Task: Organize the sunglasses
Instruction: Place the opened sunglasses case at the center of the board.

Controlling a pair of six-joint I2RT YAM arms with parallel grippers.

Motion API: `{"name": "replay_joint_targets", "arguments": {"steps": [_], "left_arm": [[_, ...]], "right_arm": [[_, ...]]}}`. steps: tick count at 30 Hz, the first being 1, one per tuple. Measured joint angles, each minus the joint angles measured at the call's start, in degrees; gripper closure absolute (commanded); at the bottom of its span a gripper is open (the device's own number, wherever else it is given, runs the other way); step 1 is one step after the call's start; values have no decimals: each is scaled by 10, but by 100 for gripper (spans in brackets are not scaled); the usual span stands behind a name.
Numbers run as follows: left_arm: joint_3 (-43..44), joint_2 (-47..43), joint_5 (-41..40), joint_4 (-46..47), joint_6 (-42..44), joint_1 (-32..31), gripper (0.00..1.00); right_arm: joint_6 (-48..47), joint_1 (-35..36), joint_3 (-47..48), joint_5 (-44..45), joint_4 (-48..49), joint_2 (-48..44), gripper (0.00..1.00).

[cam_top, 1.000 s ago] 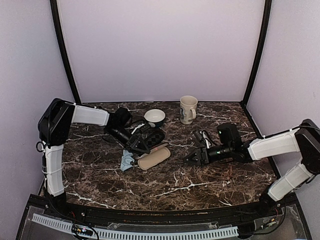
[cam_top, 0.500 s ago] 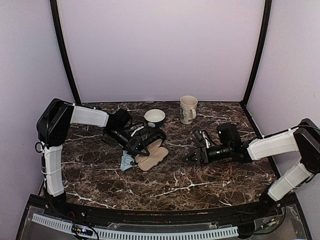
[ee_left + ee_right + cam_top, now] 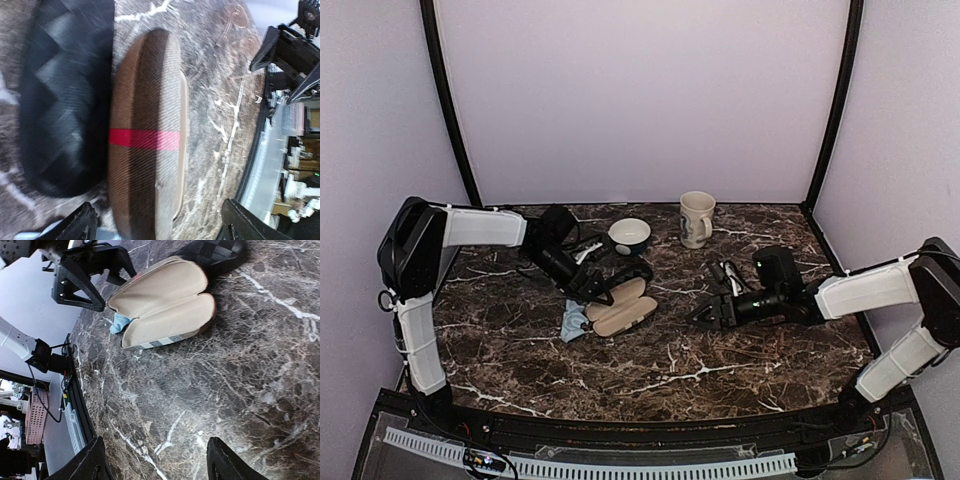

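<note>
The sunglasses (image 3: 724, 272) can't be made out in the overhead view of a dark counter (image 3: 660, 375) veined with white. The right arm's fingers sit below a cream mug (image 3: 697, 218). Neither wrist view shows the sunglasses.

Left of centre, a brown case (image 3: 165, 305) lies open with its two tan-lined halves facing up. A black checkered case (image 3: 60, 100) touches its upper side. A blue cloth (image 3: 120, 322) pokes out from under its lower-left end and is mostly hidden. A white bowl (image 3: 630, 235) with a dark outside stands just above the cases.

The left fingers (image 3: 80, 225) are spread wide at the left end of the brown case and hold nothing. Their view is blurred, but it shows the case's woven outside crossed by a red stripe.

The right fingers (image 3: 95, 460) also stand apart over bare stone with nothing between them. They point toward the open case from some way off. In that view the black case is cut off by the top edge.

The mug carries a dark mark that is too small to read.
</note>
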Motion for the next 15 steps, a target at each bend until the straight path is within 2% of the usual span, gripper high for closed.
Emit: {"name": "replay_joint_targets", "arguments": {"steps": [10,15], "left_arm": [[-7,-79,-154,6,-33,0,9],[-77,-169,-239,46,-65,-2,13]], "right_arm": [[-28,0,74,153,-178,-62,31],[-35,0,88,228,-249,-95,31]]}}
